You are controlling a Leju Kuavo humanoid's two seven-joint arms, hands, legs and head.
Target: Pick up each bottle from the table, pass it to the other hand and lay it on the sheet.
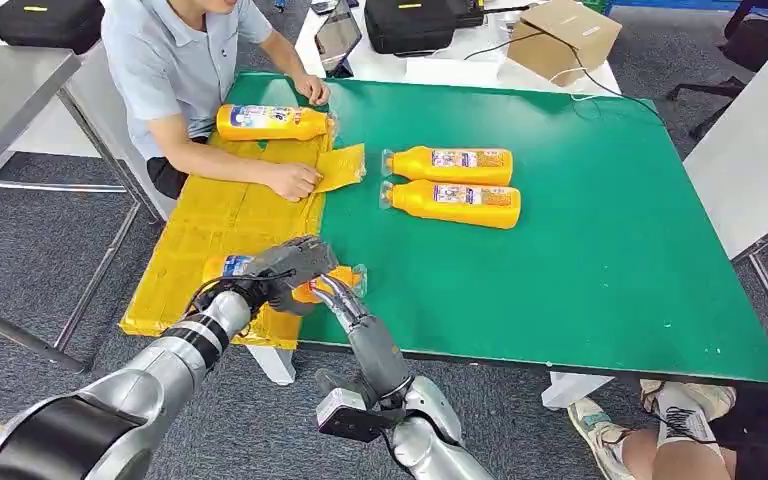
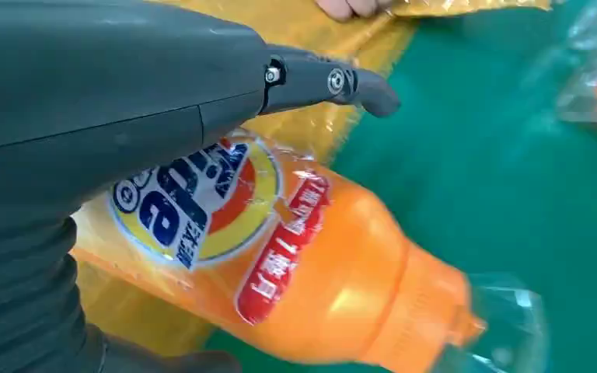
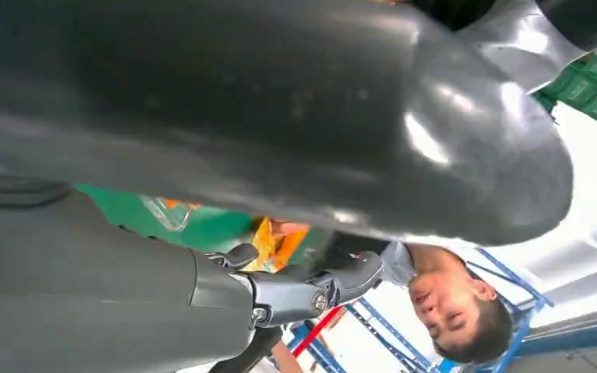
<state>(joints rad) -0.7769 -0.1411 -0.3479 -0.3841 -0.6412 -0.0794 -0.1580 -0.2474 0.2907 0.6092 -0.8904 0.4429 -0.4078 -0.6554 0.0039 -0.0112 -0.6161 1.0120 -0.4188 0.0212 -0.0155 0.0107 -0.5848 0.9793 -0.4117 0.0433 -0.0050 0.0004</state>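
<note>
An orange bottle point(image 1: 224, 267) with a blue and yellow label lies crosswise at the near edge of the yellow sheet point(image 1: 210, 225), its capped neck over the green table point(image 1: 580, 280). My left hand point(image 1: 295, 262) is open above it around the label. In the left wrist view the bottle point(image 2: 319, 280) sits under my left hand point(image 2: 124, 101), and its neck is wrapped in clear plastic film. My right hand point(image 1: 328, 290) is on the bottle's near side, just under the left hand. In the right wrist view the thumb of my right hand point(image 3: 280, 299) is stretched out, with nothing seen in the hand. Two more bottles point(image 1: 450, 165) point(image 1: 455, 203) lie side by side mid-table.
Another bottle point(image 1: 270, 122) lies at the sheet's far end. A person sits at the far left with one hand point(image 1: 295, 182) pressing on the sheet. Someone's feet point(image 1: 660, 420) show at the near right. A cardboard box point(image 1: 565, 35) stands beyond the table.
</note>
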